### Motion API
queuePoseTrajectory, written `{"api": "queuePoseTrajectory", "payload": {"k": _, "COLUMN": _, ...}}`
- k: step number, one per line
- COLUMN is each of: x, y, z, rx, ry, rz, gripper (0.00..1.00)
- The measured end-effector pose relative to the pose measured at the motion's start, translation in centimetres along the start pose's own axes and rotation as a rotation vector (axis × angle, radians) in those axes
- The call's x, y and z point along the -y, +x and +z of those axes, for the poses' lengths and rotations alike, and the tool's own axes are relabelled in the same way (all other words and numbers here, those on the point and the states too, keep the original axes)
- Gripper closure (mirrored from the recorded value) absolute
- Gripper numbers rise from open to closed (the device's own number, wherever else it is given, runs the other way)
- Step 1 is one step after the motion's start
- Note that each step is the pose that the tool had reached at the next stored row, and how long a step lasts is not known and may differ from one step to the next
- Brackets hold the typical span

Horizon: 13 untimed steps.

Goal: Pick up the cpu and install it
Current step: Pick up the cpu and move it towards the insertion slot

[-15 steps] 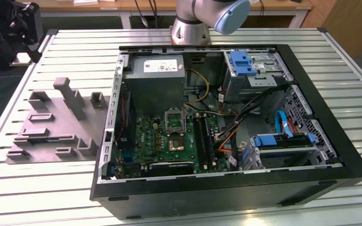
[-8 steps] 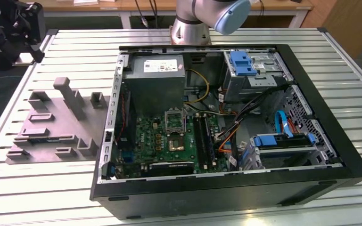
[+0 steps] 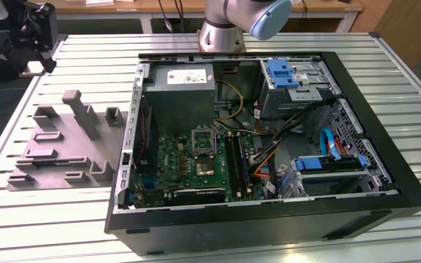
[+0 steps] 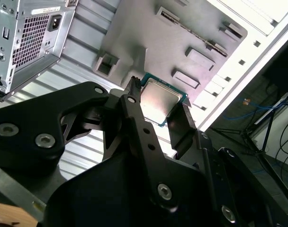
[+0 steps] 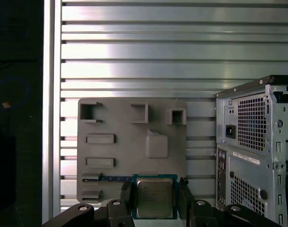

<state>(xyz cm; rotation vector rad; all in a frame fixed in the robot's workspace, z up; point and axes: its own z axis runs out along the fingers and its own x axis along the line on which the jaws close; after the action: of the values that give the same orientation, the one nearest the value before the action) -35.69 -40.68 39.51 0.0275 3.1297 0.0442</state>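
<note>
The cpu (image 5: 154, 197) is a thin square chip with a pale metal face and a greenish rim. My gripper (image 5: 154, 189) is shut on it, one black finger (image 5: 126, 189) on each side. In the second wrist view the cpu (image 4: 160, 101) sits the same way in the gripper (image 4: 159, 98), held in the air above the grey plastic fixture (image 4: 148, 38). In the exterior view the open computer case (image 3: 386, 137) lies on the table with its green motherboard (image 3: 188, 164) and the empty socket (image 3: 203, 137) facing up.
The grey fixture (image 3: 64, 148) with upright blocks lies on the slatted aluminium table (image 3: 42, 219), on the exterior view's left of the case. The arm's base (image 3: 221, 33) stands behind the case. The case's rear panel (image 5: 253, 151) is beside the fixture (image 5: 130, 137).
</note>
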Motion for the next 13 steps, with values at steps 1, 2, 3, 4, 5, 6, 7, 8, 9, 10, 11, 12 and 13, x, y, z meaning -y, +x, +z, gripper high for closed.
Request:
{"api": "queuePoseTrajectory", "payload": {"k": 1, "x": 0.00, "y": -0.09, "z": 0.00, "rx": 0.0000, "ry": 0.0000, "rz": 0.000, "gripper": 0.53}}
{"api": "queuePoseTrajectory", "payload": {"k": 2, "x": 0.00, "y": -0.15, "z": 0.00, "rx": 0.0000, "ry": 0.0000, "rz": 0.000, "gripper": 0.53}}
{"api": "queuePoseTrajectory", "payload": {"k": 3, "x": -0.01, "y": -0.17, "z": 0.00, "rx": 0.0000, "ry": 0.0000, "rz": 0.000, "gripper": 0.53}}
{"api": "queuePoseTrajectory", "payload": {"k": 4, "x": -0.01, "y": -0.17, "z": 0.01, "rx": 0.0001, "ry": 0.0000, "rz": 0.000, "gripper": 0.53}}
{"api": "queuePoseTrajectory", "payload": {"k": 5, "x": 0.00, "y": -0.17, "z": 0.00, "rx": 0.0000, "ry": 0.0001, "rz": 0.000, "gripper": 0.53}}
{"api": "queuePoseTrajectory", "payload": {"k": 6, "x": 0.00, "y": -0.19, "z": 0.00, "rx": 0.0000, "ry": 0.0001, "rz": 0.000, "gripper": 0.53}}
{"api": "queuePoseTrajectory", "payload": {"k": 7, "x": 0.00, "y": -0.21, "z": 0.00, "rx": 0.0000, "ry": 0.0001, "rz": 0.000, "gripper": 0.53}}
{"api": "queuePoseTrajectory", "payload": {"k": 8, "x": 0.00, "y": -0.21, "z": 0.00, "rx": 0.0000, "ry": 0.0000, "rz": 0.000, "gripper": 0.53}}
{"api": "queuePoseTrajectory", "payload": {"k": 9, "x": 0.00, "y": -0.21, "z": 0.00, "rx": 0.0000, "ry": 0.0000, "rz": 0.000, "gripper": 0.53}}
{"api": "queuePoseTrajectory", "payload": {"k": 10, "x": 0.00, "y": -0.21, "z": 0.01, "rx": 0.0001, "ry": 0.0000, "rz": 0.000, "gripper": 0.53}}
{"api": "queuePoseTrajectory", "payload": {"k": 11, "x": 0.00, "y": -0.21, "z": 0.00, "rx": 0.0000, "ry": 0.0000, "rz": 0.000, "gripper": 0.53}}
{"api": "queuePoseTrajectory", "payload": {"k": 12, "x": 0.00, "y": -0.21, "z": 0.00, "rx": 0.0000, "ry": 0.0000, "rz": 0.000, "gripper": 0.53}}
{"api": "queuePoseTrajectory", "payload": {"k": 13, "x": 0.00, "y": -0.21, "z": 0.00, "rx": 0.0000, "ry": 0.0000, "rz": 0.000, "gripper": 0.53}}
